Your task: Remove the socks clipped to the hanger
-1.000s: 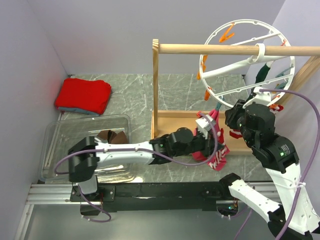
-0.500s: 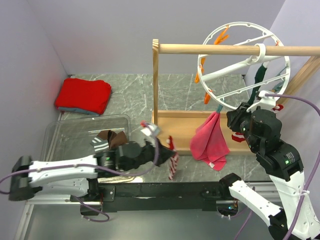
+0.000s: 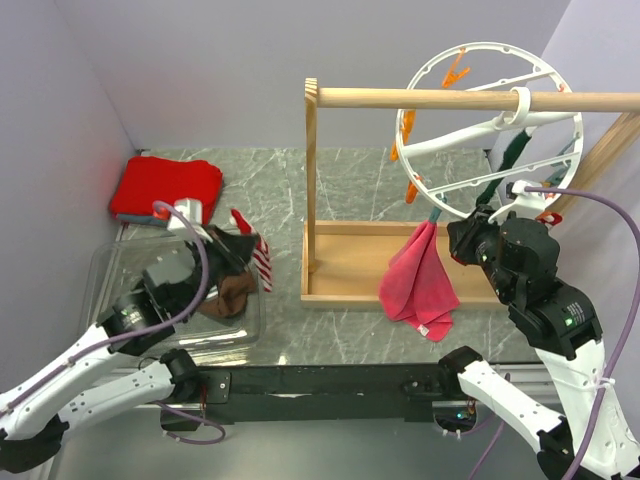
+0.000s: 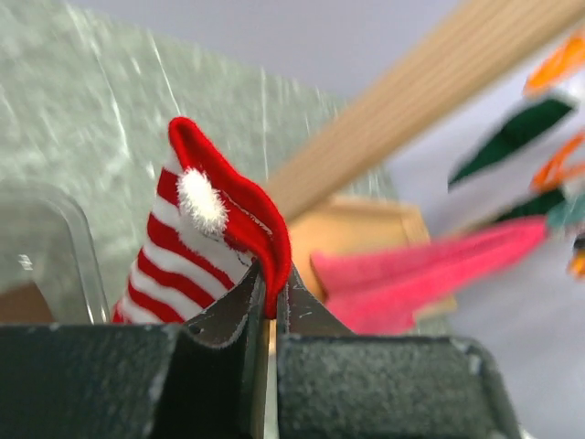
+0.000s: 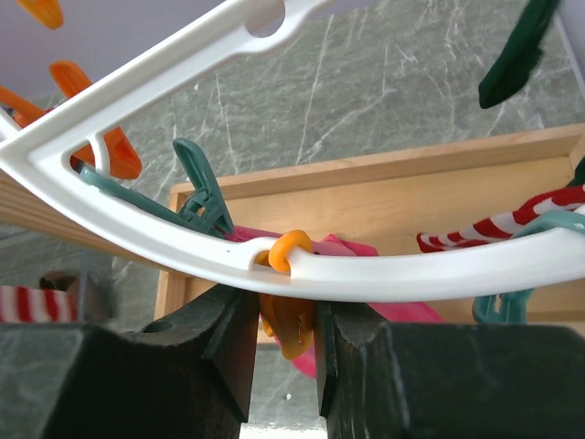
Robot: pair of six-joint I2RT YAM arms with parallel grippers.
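Hidden or unclear: in the top view the right hand (image 5: pixel 283 315) has its tips masked by the hanger's rim. The far field of the left wrist view is blurred. The contents of the clear bin (image 3: pixel 100 270) show only as brown fabric behind glare.
Grip, left: the left hand (image 4: pixel 270 291) is pinched tight on the red cuff of a striped sock (image 4: pixel 196 242).
Striped sock position: it hangs from the tips at the bin's far right corner, well left of the hanger (image 3: pixel 490 45).
Grip, right: the fingers (image 5: pixel 224 343) flank an orange clip (image 5: pixel 291 340) under the hanger's near rim. Whether they press it cannot be told.
Socks on hanger: a dark green sock (image 3: pixel 520 150) hangs on the right side. A second striped sock (image 5: pixel 494 227), partly cut off by the rim, lies right of the right hand.
Hanger position: it is hooked on the wooden rail (image 3: pixel 420 97) above the tabletop (image 3: pixel 350 185). A pink cloth (image 3: pixel 415 280) hangs from its lower left.
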